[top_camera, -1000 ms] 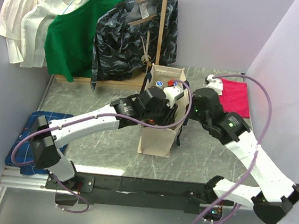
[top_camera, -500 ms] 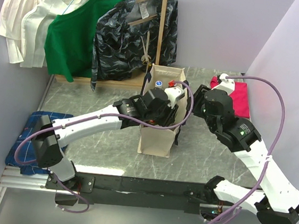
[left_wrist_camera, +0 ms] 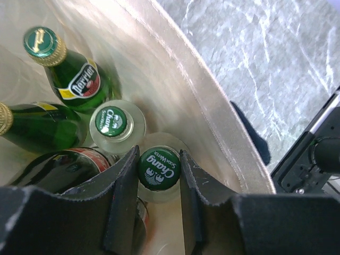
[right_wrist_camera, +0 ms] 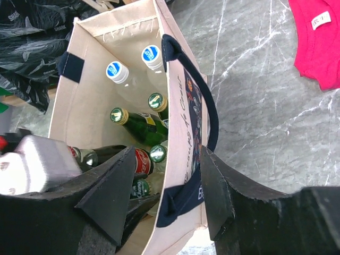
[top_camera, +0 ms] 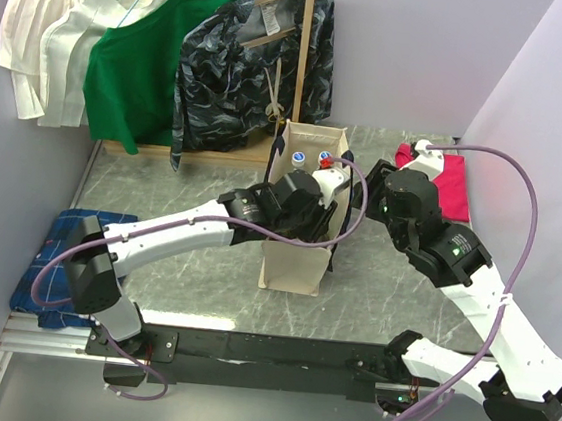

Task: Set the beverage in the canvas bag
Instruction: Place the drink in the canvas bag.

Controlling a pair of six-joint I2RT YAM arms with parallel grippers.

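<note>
Canvas bag (right_wrist_camera: 90, 101), one; blue caps (right_wrist_camera: 115, 69), two; Chang caps (left_wrist_camera: 159, 168), two.

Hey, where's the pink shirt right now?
In the top view the pink shirt lies flat on the table, far right, right of the canvas bag.

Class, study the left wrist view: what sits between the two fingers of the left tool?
A Chang bottle, green cap up, sits between the fingers of the left tool, which grip it inside the canvas bag. The left wrist view shows this.
</note>
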